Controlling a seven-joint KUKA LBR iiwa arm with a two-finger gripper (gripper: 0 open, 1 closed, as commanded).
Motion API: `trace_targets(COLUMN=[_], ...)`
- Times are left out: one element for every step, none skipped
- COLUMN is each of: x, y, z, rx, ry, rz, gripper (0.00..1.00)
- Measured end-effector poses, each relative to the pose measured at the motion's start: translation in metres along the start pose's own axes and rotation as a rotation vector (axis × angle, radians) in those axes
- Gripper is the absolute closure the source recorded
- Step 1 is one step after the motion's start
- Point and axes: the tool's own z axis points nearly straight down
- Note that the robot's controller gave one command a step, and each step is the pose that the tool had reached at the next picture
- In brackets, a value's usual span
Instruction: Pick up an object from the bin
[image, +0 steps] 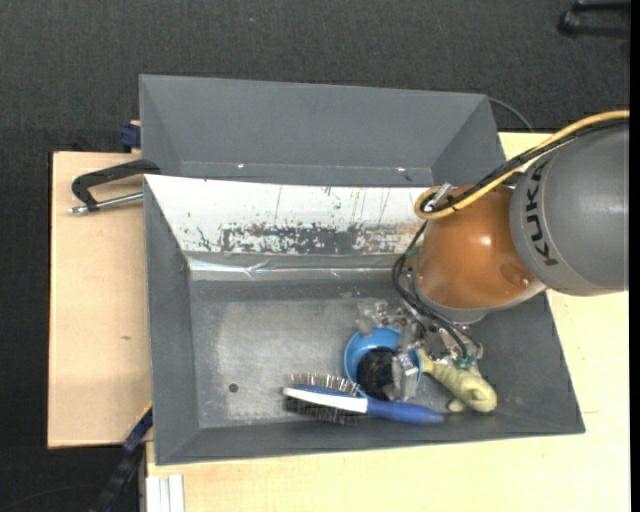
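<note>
My gripper hangs low over the bin's front right part, under the arm's orange cover. Just to its left, right up against it, lies a round blue thing with a black middle. On the bin floor to its right lies a pale yellow lumpy thing. Along the front wall below it lies a brush with a blue handle and dark bristles. A small clear, shiny thing lies just behind the blue one.
The arm with its orange cover and cables reaches in from the right and hides the bin's right rear part. The bin's left half shows bare grey floor, and its walls slope up steeply all round.
</note>
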Motion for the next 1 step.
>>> trace_targets(x=[-0.0122], y=[-0.0026], z=[0.0185], rx=[0.0], ry=[-0.01], rz=[0.002], gripper=[0.0])
